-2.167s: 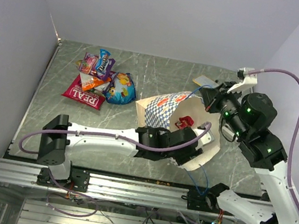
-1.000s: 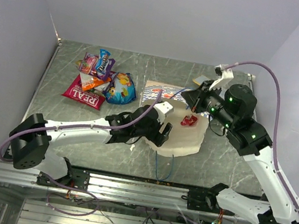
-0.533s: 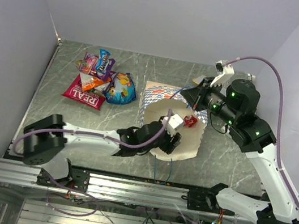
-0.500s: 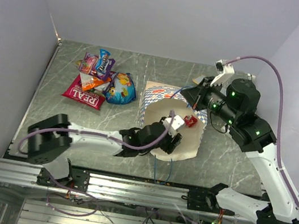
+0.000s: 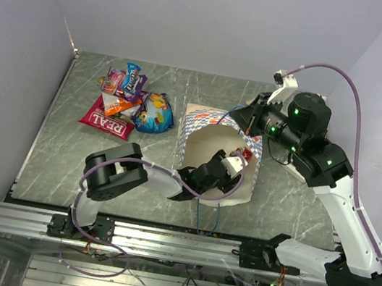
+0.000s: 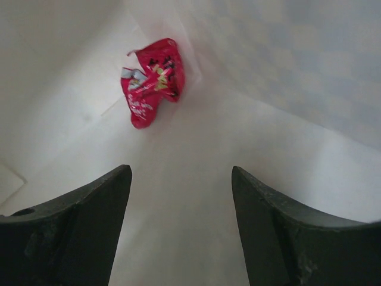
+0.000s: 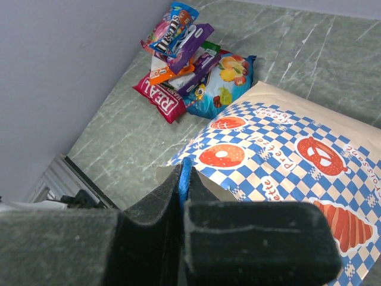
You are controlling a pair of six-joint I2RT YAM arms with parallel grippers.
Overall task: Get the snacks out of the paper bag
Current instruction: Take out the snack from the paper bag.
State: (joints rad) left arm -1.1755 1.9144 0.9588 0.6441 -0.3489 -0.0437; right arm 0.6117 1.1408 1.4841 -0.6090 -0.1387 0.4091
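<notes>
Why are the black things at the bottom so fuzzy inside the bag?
Left wrist view: the left tool is very near the lens, so its fingers blur; the red candy farther in looks sharper. Right wrist view: the right tool looks soft up close; the paper bag and snacks beyond are crisp.

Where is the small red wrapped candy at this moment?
The candy lies inside the paper bag, upper left in the left wrist view, just ahead of the open left gripper.
</notes>
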